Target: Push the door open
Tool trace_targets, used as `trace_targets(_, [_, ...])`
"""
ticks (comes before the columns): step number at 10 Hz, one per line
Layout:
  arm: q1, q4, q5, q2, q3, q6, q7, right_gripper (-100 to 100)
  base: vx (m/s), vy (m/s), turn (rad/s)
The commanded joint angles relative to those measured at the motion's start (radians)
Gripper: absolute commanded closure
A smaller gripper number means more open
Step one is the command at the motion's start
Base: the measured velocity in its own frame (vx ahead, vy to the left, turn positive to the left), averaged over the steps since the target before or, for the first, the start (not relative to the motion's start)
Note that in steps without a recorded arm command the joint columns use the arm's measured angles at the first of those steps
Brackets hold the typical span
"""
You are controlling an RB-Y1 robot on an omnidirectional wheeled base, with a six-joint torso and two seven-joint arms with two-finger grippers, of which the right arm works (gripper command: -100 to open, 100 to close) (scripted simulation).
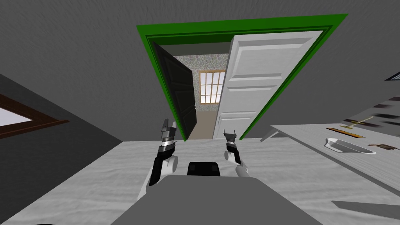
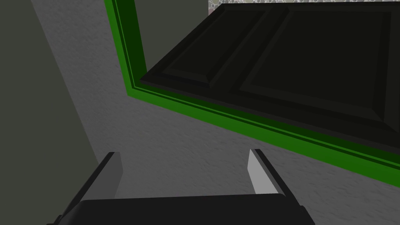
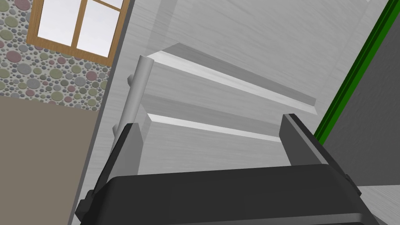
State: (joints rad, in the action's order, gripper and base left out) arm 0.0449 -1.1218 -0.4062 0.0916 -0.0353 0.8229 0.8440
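Note:
A green-framed doorway (image 1: pixel 242 23) holds two leaves. The dark left leaf (image 1: pixel 179 93) is swung away into the room beyond. The white panelled right leaf (image 1: pixel 265 78) stands roughly in line with the frame. My right gripper (image 1: pixel 229 134) is open just short of the white leaf (image 3: pixel 242 47), its fingers (image 3: pixel 211 121) spanning a lower panel, with the grey bar handle (image 3: pixel 134 90) by one finger. My left gripper (image 1: pixel 168 125) is open too (image 2: pixel 184 153), in front of grey wall beside the green frame (image 2: pixel 250 129) and the dark leaf (image 2: pixel 297 62).
Between the leaves a gap shows a tan floor, a pebble-patterned wall and a wooden window (image 1: pixel 211 86). At my right a grey table (image 1: pixel 312 144) carries a white dish (image 1: pixel 345 145) and small tools. A brown-framed window (image 1: pixel 23 117) is on the left wall.

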Motion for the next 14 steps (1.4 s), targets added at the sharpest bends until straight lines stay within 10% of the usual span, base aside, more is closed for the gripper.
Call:
trace_targets(1, [0.005,0.006,-0.005,0.000,0.008,-0.001,0.018,-100,0.012,-0.012,-0.039])
trace_targets(14, [0.013,0.020,-0.016,-0.001,0.027,-0.004,0.052,-100,0.004,-0.002,-0.006])
